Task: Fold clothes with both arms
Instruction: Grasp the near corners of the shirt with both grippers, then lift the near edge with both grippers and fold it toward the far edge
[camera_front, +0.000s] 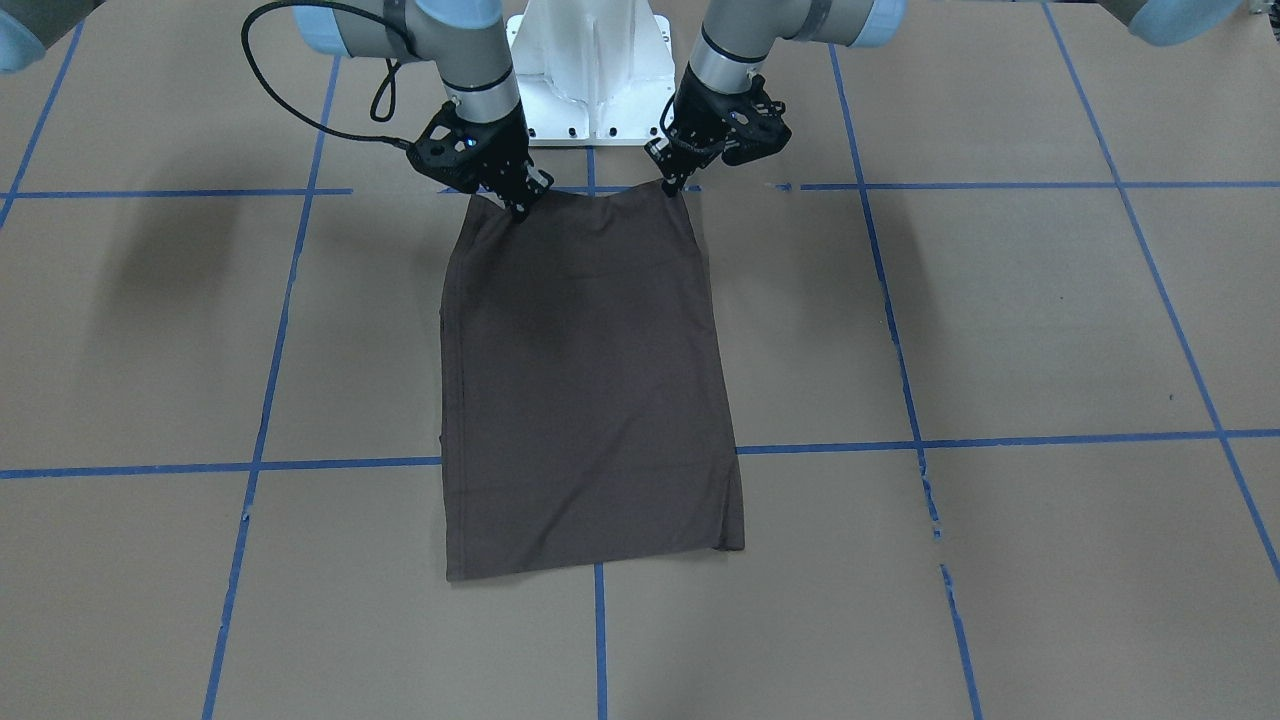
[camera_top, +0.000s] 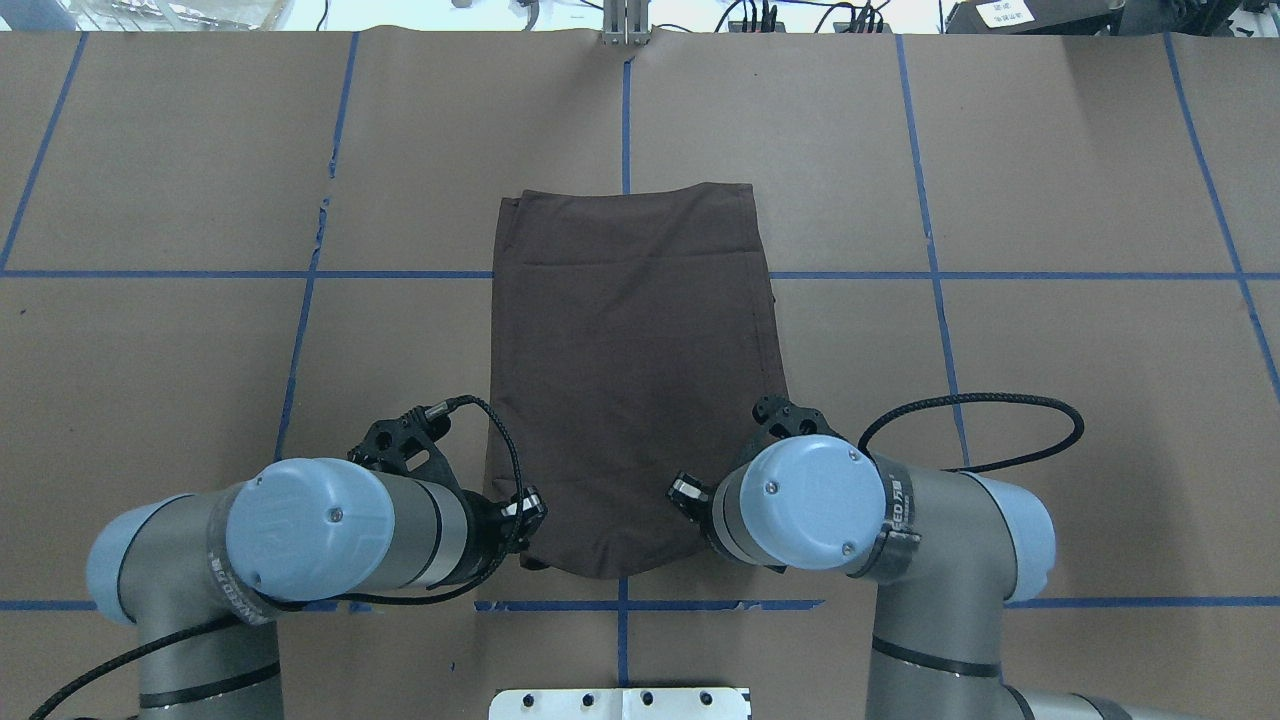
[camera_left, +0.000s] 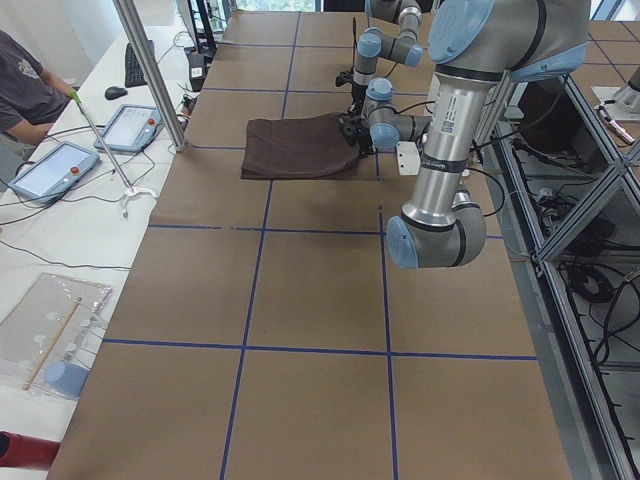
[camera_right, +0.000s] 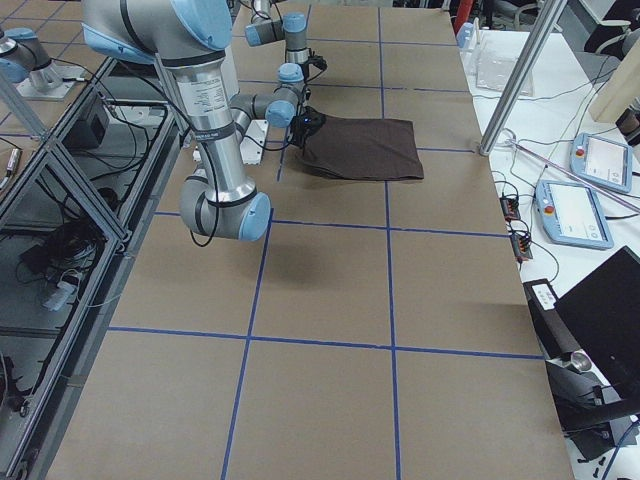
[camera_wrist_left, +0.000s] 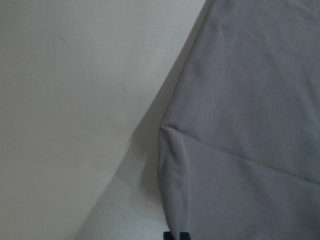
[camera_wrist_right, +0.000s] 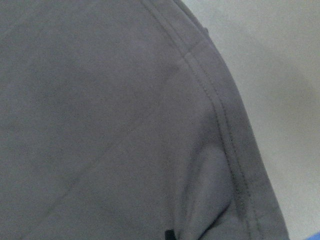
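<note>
T-shirt (camera_front: 590, 380) pinched at both near corners

Fingers first: the left gripper (camera_front: 672, 186) is clamped on one corner of the robot-side edge, and the right gripper (camera_front: 518, 205) is clamped on the other. Both wrist cameras show cloth puckering down into the black tips. Between the two grips the edge sags a touch. Out from there the dark brown-grey cloth runs away from the robot as a long folded rectangle, flat on the brown table (camera_front: 1000, 320), crossing a blue tape line (camera_front: 1000, 440). The white pedestal (camera_front: 590, 70) stands just behind both grippers.
</note>
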